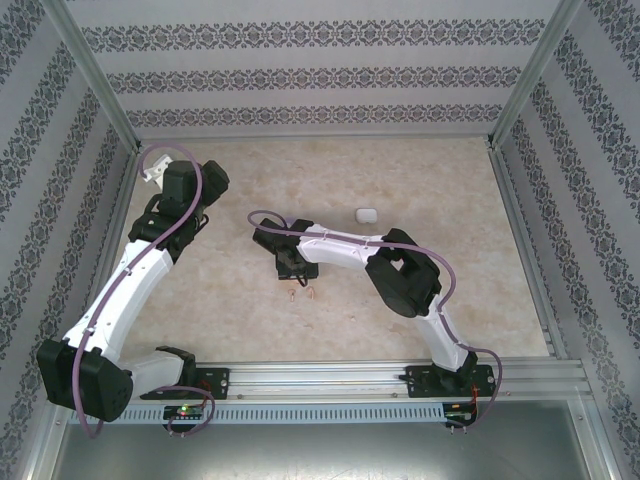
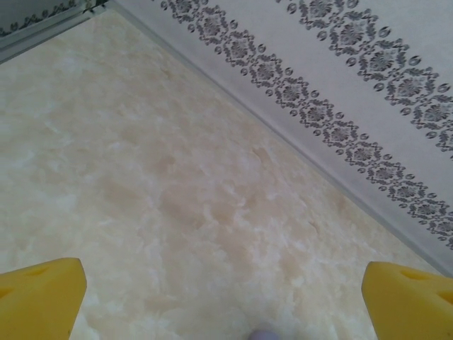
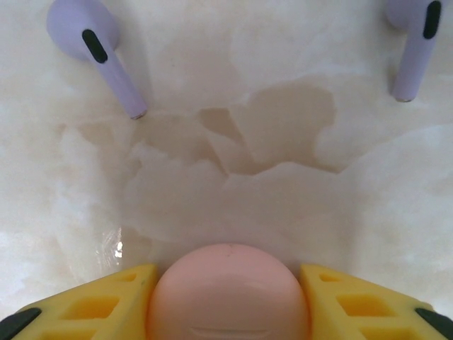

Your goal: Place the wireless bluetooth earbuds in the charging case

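A pink charging case [image 3: 226,283] sits between the yellow fingers [image 3: 106,304] of my right gripper [image 3: 226,301], which press on both its sides. It is low over the marble table. Two purplish earbuds lie on the table beyond it, one at the far left [image 3: 106,60] and one at the far right [image 3: 414,60], stems pointing toward me. From above, the right gripper [image 1: 290,266] hangs mid-table with two other, pink-orange earbuds [image 1: 302,292] just in front of it. My left gripper [image 2: 226,301] stands wide open over bare table with nothing between its fingers.
A white case [image 1: 366,214] lies further back, right of the right gripper. A blurred purplish blob [image 2: 263,334] shows at the bottom edge of the left wrist view. The left arm [image 1: 150,260] reaches along the patterned left wall [image 1: 60,200].
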{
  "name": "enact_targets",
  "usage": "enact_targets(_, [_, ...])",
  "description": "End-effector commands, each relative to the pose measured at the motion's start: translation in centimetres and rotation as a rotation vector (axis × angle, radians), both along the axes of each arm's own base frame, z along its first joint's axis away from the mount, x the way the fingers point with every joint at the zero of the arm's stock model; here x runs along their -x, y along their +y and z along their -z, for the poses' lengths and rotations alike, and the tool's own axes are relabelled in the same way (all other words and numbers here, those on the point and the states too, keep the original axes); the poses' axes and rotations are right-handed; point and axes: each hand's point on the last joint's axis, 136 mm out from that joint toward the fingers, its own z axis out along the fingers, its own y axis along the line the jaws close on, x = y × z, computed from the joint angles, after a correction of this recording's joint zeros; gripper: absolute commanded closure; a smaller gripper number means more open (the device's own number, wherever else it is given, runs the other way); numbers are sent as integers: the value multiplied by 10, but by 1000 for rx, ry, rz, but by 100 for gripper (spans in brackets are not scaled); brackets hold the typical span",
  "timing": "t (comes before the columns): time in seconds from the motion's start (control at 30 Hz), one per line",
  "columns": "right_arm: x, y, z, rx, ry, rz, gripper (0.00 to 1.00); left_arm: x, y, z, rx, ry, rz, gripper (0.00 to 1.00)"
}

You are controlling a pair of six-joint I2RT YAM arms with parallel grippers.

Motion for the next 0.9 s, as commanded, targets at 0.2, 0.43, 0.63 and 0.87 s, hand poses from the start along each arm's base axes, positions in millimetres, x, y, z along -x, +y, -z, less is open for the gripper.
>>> enact_targets(0.2, [-14,-20,-48,-74,-101,62,62,-1,-7,13,-8,34,62,6])
enact_targets(0.43, [-39,-68,-80,-144,-161,171,61,-17,-50,45,58,-47,301,9])
enact_targets(0.63, [-62,-113,-85,-267,-166,349,61,-22,-105,50,177,-193,594,10])
enact_targets(0.87, [-83,-142,-93,-464,-179,582,61,-13,-168,51,292,-299,880,8])
